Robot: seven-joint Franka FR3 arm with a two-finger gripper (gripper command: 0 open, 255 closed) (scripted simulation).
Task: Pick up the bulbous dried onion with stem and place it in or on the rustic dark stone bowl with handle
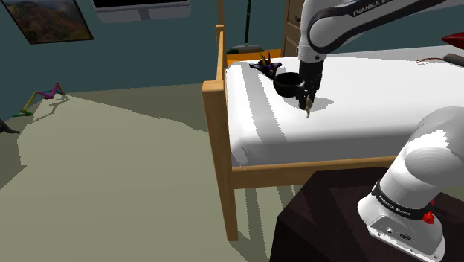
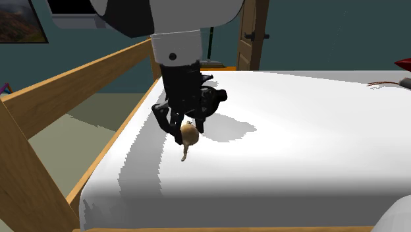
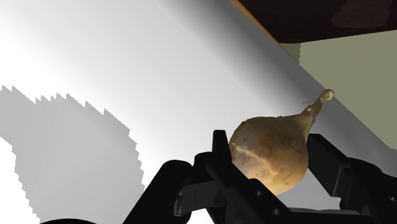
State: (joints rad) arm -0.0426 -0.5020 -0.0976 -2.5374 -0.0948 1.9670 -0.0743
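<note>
Wrist view: gripper [image 3: 268, 146] jaws tight around tan onion [image 3: 275, 154], apparently just above white bed [image 3: 127, 63]

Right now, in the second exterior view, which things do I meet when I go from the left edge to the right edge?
Framed picture → gripper clasping the onion → wooden door → red thing at the right edge. Left out: the dark bowl, which the gripper overlaps, and the long bed rail.
</note>
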